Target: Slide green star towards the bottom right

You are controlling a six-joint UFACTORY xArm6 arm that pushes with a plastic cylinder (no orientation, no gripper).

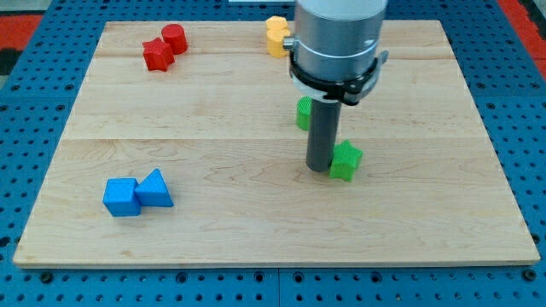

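Right of the worktop's (pixel 256 230) centre sits the green star (pixel 345 160), with the tip (pixel 320 168) touching or all but touching its left side. No jaws on this end effector: only a bare dark rod, so nothing to open, close or grip with, merely a point for pushing.

Looks like a small, rigid, light block, probably wood or plastic, on smooth pale boards; likely to slide easily and also to spin if nudged off-centre. Not fragile by the look of it. No taking hold possible; best contact judged to be the upper-left face, opposite the bottom-right heading, aimed through the middle. From the present spot on the left flank, a push would probably send it rightward more than downward.

Roughly as wide as deep, so no clear long axis; points of the star too small to tell which way any one faces.

Elsewhere: a second green block (pixel 304 112) just above the rod, partly hidden, cylindrical; two yellow blocks (pixel 275 36) at the top edge; a red cylinder (pixel 174 38) touching a red star (pixel 157 55) top left; a blue cube (pixel 121 197) touching a blue triangle (pixel 154 189) bottom left. Path toward bottom right free of other blocks.
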